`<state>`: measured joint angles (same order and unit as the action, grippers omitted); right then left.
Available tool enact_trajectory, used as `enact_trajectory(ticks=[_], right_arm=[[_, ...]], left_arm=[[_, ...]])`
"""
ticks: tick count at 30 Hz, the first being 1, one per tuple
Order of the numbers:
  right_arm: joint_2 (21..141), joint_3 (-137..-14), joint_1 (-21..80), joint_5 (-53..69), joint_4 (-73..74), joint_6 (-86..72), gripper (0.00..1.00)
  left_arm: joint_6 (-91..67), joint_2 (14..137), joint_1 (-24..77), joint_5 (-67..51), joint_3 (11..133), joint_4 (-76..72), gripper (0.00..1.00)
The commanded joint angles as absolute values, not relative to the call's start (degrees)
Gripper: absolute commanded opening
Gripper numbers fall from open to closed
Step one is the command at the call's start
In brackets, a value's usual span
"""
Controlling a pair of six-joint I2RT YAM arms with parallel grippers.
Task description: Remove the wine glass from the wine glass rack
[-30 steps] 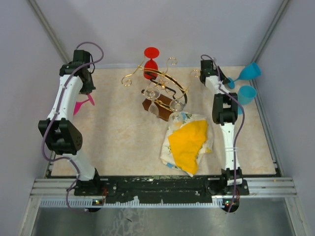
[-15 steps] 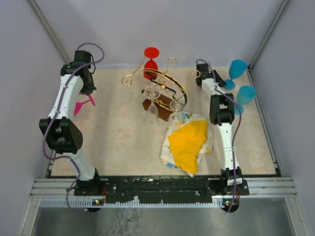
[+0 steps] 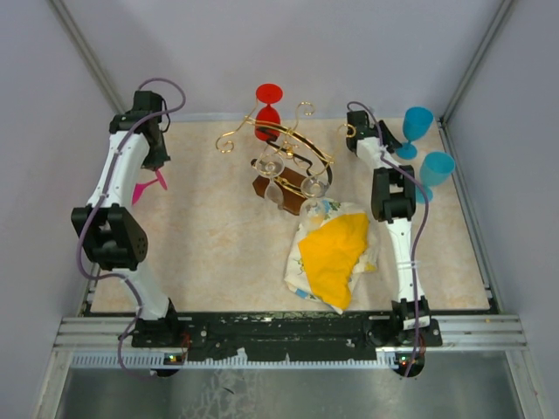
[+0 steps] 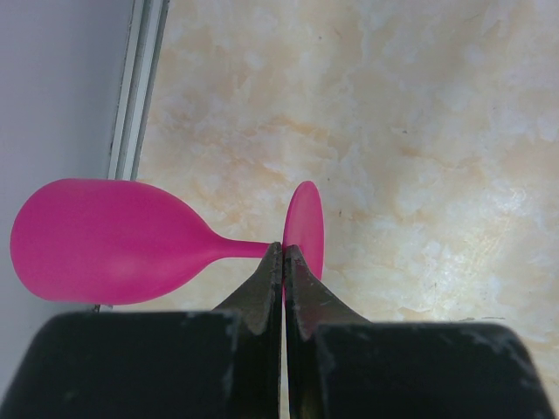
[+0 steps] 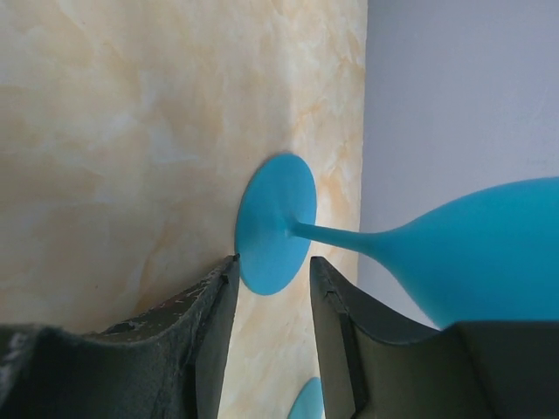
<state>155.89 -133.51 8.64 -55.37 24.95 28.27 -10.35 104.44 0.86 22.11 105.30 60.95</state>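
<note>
The gold wire wine glass rack (image 3: 290, 140) stands on its dark base at the back middle of the table, with two clear glasses (image 3: 271, 166) hanging from it. A red glass (image 3: 269, 98) is at its far side. My left gripper (image 3: 155, 168) (image 4: 284, 251) is shut on the foot of a pink wine glass (image 4: 100, 240), held sideways near the left edge. My right gripper (image 3: 390, 144) (image 5: 273, 259) is open. Its fingers stand either side of the foot of a blue wine glass (image 5: 278, 223) and do not touch it. That glass stands upright on the table (image 3: 417, 122).
A second blue glass (image 3: 436, 168) stands at the right edge, just in front of the first. A yellow and patterned cloth (image 3: 334, 249) lies in a heap in front of the rack. Grey walls close in the left, back and right sides.
My right gripper has brought the blue glass from a tilted hold down onto the table and opened off it. The left arm and pink glass have barely moved.
</note>
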Motion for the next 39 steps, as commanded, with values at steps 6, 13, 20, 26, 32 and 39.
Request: enact_trajectory(ticks=[6,13,20,26,32,39], right_arm=[[152.9,-126.9,10.8,-43.2,27.5,22.4,0.41],[151.4,-124.0,10.8,-42.0,26.9,21.4,0.4],[149.9,-122.9,10.8,-39.9,28.2,19.1,0.46],[148.3,-120.0,10.7,-39.9,26.7,18.9,0.59],[146.5,-118.1,10.6,-39.1,26.3,18.1,0.59],[144.2,-116.2,10.5,-38.1,25.5,17.5,0.59]], left_arm=[[-9.1,108.7,1.0,29.6,105.3,63.3,0.0],[-9.1,111.6,2.1,38.1,102.7,63.6,0.0],[-10.7,115.2,2.0,41.8,99.7,67.0,0.0],[-10.9,118.4,2.1,45.7,100.5,68.0,0.0],[-11.3,121.9,2.6,48.7,99.5,68.4,0.0],[-11.7,124.8,2.4,49.7,99.9,68.4,0.0]])
